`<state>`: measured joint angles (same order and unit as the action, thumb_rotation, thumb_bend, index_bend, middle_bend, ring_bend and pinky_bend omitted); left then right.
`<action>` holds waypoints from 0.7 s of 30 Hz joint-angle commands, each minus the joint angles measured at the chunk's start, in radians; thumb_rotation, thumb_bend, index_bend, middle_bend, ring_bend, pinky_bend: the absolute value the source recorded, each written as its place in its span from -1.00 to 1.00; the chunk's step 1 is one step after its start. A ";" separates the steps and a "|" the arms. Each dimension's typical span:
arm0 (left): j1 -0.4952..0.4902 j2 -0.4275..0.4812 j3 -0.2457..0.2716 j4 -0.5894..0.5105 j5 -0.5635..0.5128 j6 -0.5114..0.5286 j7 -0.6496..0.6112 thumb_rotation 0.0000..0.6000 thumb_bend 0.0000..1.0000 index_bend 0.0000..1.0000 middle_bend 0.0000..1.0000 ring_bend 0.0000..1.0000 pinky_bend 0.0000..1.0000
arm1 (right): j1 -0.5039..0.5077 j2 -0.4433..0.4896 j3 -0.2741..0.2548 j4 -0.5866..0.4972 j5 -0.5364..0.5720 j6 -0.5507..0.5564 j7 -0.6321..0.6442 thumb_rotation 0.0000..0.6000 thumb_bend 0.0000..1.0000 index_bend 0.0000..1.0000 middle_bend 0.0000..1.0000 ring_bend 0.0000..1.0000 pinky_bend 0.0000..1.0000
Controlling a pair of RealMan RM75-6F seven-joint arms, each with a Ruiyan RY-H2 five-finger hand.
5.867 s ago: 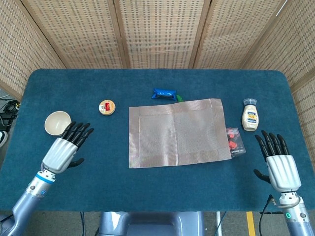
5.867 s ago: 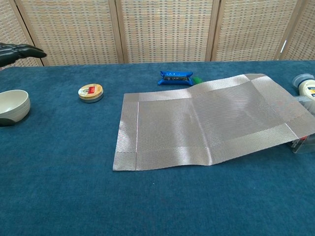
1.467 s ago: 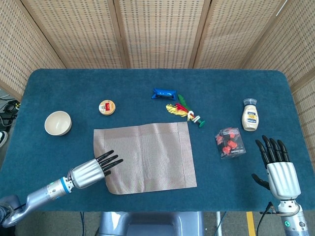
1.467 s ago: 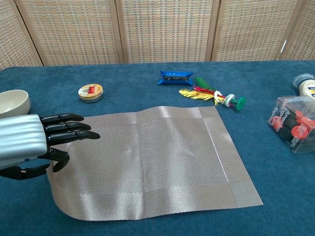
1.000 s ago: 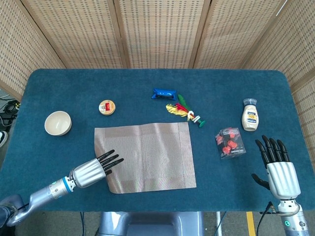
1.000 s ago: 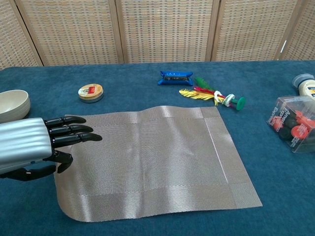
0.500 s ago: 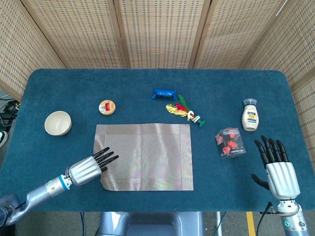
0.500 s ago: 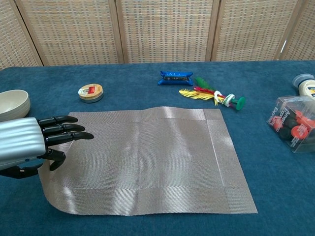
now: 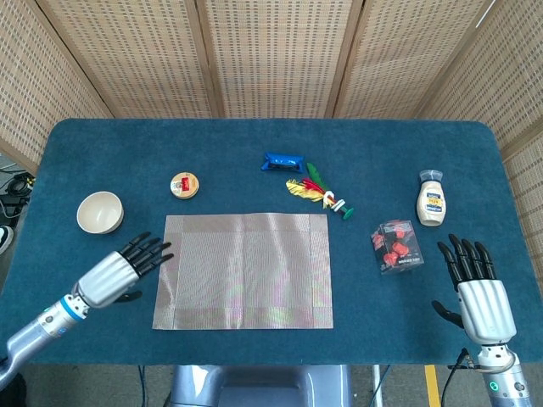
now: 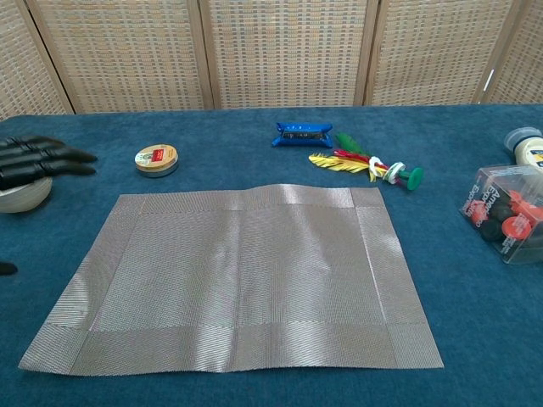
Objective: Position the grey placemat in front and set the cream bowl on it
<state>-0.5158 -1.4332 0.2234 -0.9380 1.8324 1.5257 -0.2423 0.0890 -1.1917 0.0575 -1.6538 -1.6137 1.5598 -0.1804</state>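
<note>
Your left hand (image 9: 114, 271) hangs just off the left edge of the grey placemat (image 9: 243, 270), fingers (image 10: 53, 161) spread and straight, holding nothing. Your right hand (image 9: 478, 292) sits well apart at the near right of the table (image 9: 254, 153), palm down, fingers apart, also empty.

The placemat lies flat at the front centre with a slight ripple along its far edge. The cream bowl (image 9: 100, 212) stands upright off the mat, beyond your left hand near the table's left edge; in the chest view your fingertips overlap its rim, but you cannot tell whether they touch.

Behind the mat's left corner is a small round tin (image 9: 184, 185) with a red label whose writing is too small to read. At the far centre lies a blue packet (image 9: 282, 162), print illegible, with a feathered shuttlecock toy (image 9: 322, 193) just beside it. To the right, a clear box (image 9: 397, 247) of red pieces shows partial lettering in the chest view, not readable, and a squeeze bottle (image 9: 431, 200) has a blue-banded label, brand unreadable.
</note>
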 commanded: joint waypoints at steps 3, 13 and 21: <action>0.045 0.067 -0.115 -0.028 -0.238 -0.140 -0.124 1.00 -1.00 -1.00 -1.00 -1.00 -1.00 | 0.000 0.000 -0.001 0.000 0.000 -0.001 0.000 1.00 -1.00 -1.00 -1.00 -1.00 -1.00; 0.043 0.038 -0.206 0.061 -0.474 -0.440 -0.191 1.00 -0.99 -0.73 -1.00 -1.00 -1.00 | 0.001 -0.003 -0.001 0.001 0.000 -0.005 -0.003 1.00 -1.00 -1.00 -1.00 -1.00 -1.00; 0.009 -0.062 -0.239 0.201 -0.514 -0.565 -0.191 1.00 -0.59 -0.42 -1.00 -1.00 -1.00 | 0.001 -0.005 -0.002 0.002 -0.001 -0.007 -0.007 1.00 -1.00 -1.00 -1.00 -1.00 -1.00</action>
<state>-0.4937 -1.4523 0.0015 -0.7867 1.3312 0.9809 -0.4333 0.0903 -1.1966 0.0558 -1.6518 -1.6148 1.5530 -0.1873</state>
